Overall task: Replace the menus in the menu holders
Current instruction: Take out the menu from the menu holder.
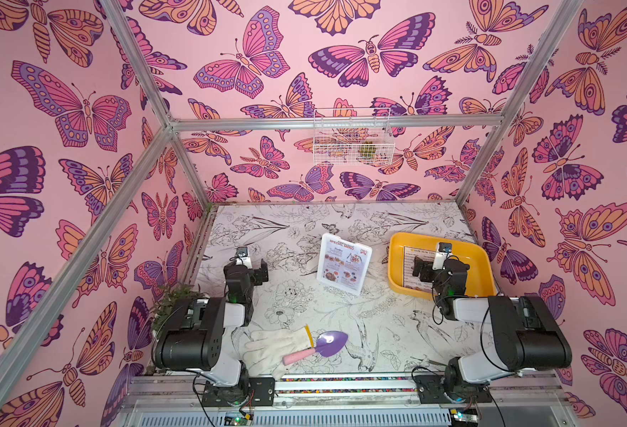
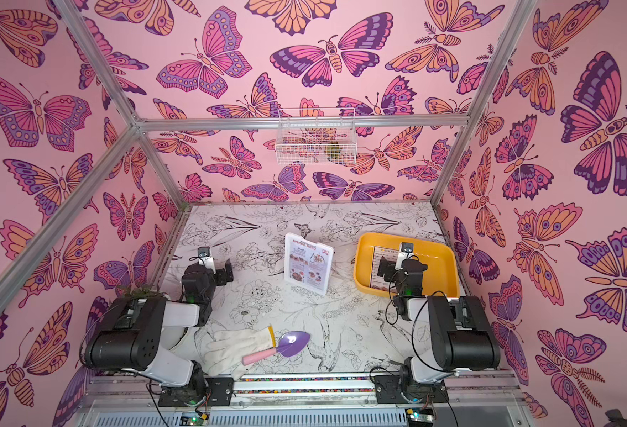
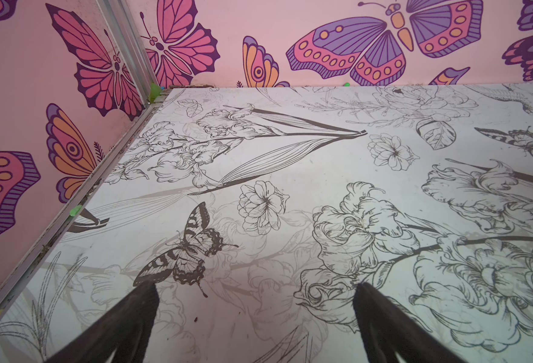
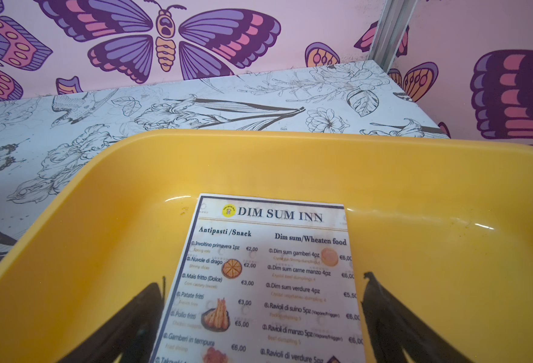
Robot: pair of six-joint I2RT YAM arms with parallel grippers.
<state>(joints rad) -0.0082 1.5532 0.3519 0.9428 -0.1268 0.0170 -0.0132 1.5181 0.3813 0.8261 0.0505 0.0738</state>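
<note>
Yellow tray (image 1: 469,255) holds 1 white menu (image 4: 268,276); 1 holder (image 1: 327,238) shows 1 red menu (image 1: 343,264).

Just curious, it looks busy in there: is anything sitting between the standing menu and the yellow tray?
No. In both top views only bare, flower-printed tabletop separates the menu holder from the yellow tray.

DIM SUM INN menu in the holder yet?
No, the DIM SUM INN menu lies flat in the yellow tray, while the menu holder stands outside it with the Special Menu inside.
</note>
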